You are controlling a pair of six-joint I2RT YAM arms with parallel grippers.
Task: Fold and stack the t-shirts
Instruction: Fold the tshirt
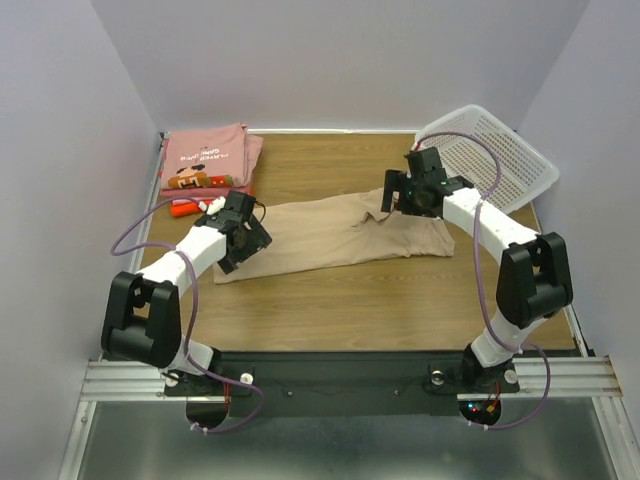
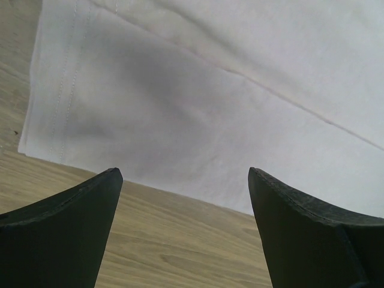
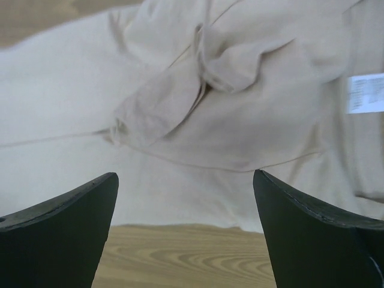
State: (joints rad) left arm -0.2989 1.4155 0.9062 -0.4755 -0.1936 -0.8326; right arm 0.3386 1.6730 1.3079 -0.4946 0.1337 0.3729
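1. The tan t-shirt [image 1: 335, 235] lies across the middle of the wooden bench [image 1: 380, 300]. It runs from left of centre towards the right edge, and its left end sits a little closer to the near edge than its right end.
2. In the left wrist view the left end of the shirt [image 2: 210, 90] lies flat. A stitched hem runs along one side, a long crease crosses the cloth, and bare wood shows beyond its corner.
3. In the right wrist view the right end [image 3: 180, 120] is rumpled, with a bunched fold on top and a white label [image 3: 365, 94] on the cloth to one side.
4. The pink t-shirts [image 1: 210, 160] sit folded in a stack at the far left corner, with the cartoon print and lettering facing up.
5. The red-orange t-shirt [image 1: 185, 208] shows as a strip at the near edge of that stack.
6. The left gripper [image 1: 248, 240] is at the left end of the tan shirt. Its fingers [image 2: 72, 216] are spread wide with nothing between them. Whether they touch the cloth cannot be told.
7. The right gripper [image 1: 400, 195] is over the rumpled right end. Its fingers [image 3: 66, 222] are likewise parted and hold nothing.
8. A white perforated basket [image 1: 495, 155] rests tilted at the far right corner, just beyond the right gripper.
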